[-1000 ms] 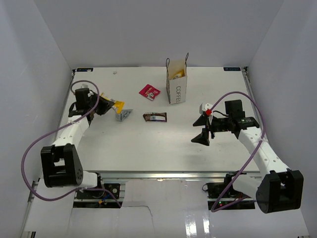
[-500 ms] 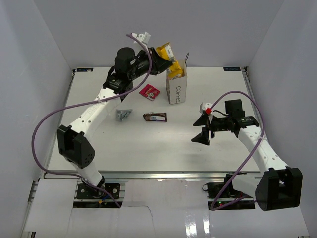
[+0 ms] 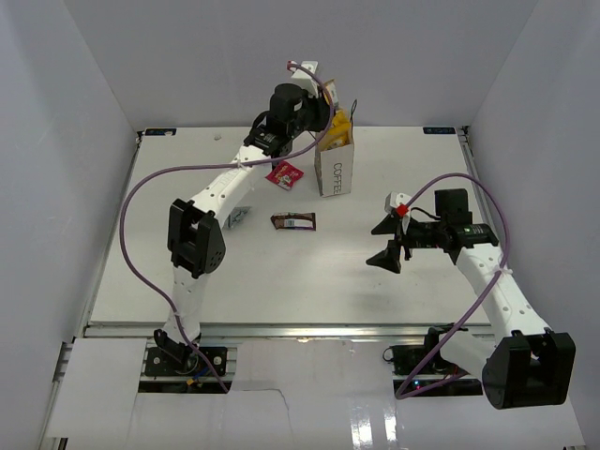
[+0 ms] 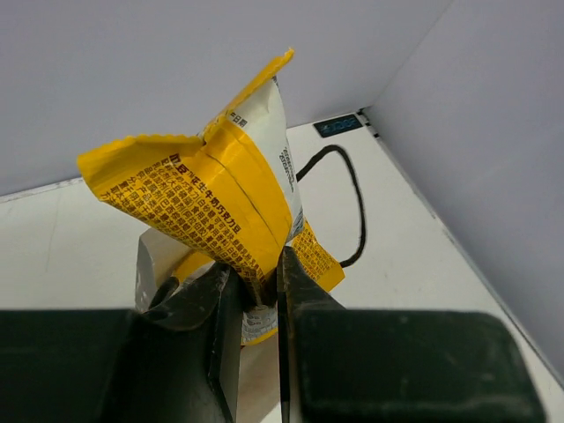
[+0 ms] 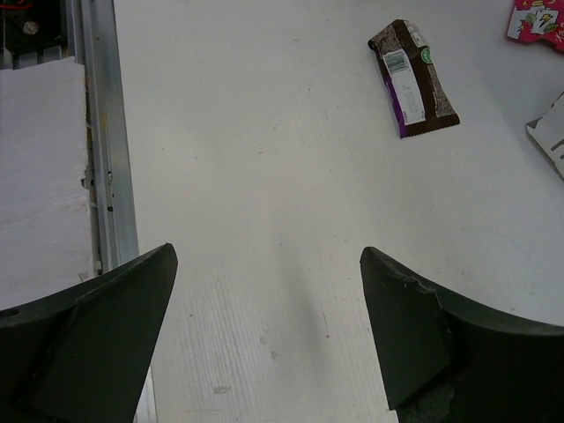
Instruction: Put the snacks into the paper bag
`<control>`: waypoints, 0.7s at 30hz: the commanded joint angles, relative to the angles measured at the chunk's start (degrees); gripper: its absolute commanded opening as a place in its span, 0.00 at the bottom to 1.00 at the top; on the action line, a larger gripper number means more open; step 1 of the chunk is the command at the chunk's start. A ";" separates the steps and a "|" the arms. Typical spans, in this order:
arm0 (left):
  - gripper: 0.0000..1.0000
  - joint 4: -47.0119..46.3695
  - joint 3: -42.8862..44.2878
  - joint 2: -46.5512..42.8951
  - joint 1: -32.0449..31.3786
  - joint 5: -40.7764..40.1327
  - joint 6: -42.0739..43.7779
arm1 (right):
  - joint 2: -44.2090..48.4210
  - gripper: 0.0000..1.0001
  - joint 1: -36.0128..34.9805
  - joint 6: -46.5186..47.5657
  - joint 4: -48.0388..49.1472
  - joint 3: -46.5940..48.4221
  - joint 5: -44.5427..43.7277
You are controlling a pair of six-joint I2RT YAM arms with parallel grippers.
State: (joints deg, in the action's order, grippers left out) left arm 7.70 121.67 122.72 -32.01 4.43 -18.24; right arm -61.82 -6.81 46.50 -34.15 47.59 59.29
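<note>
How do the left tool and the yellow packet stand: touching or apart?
Touching. In the left wrist view the left tool clamps the yellow packet by its lower edge.

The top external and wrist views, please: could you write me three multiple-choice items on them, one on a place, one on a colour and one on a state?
1. Where is the dark brown bar?
A. Inside the paper bag
B. Flat on the table, apart from the bag
C. Held by the right gripper

2. What colour is the packet that the left gripper holds?
A. Yellow
B. Silver-grey
C. Dark purple

3. How does the right gripper stand?
A. Shut on a pink packet
B. Shut on the bag's handle
C. Open, holding nothing

Answers:
1 B, the bar lies on bare table, nearer the arms than the bag.
2 A, the left wrist view shows a yellow wrapper pinched between the fingers.
3 C, the right wrist view shows wide-apart fingers with only table between them.
</note>
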 commanded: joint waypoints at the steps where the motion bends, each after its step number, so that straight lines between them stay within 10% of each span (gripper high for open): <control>1: 0.00 0.38 2.88 -1.60 -0.60 -5.55 4.18 | 1.00 0.90 0.57 -0.27 0.58 -0.31 1.09; 7: 0.20 0.91 1.73 -1.42 -1.30 -7.15 4.88 | 0.48 0.90 0.57 -0.27 0.58 -0.13 1.27; 13: 0.73 0.21 2.96 -3.01 -1.83 -5.22 4.18 | -2.76 0.91 -0.57 -2.02 0.67 2.05 0.92; 21: 0.80 -0.41 4.02 -9.68 -2.09 1.88 3.39 | -11.29 0.92 -14.27 4.63 -2.05 10.76 -11.28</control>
State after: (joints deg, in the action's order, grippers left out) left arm 9.04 123.70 121.93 -33.78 1.56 -14.66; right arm -71.13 -15.44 46.54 -34.72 53.69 53.84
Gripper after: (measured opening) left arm 0.797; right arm 0.921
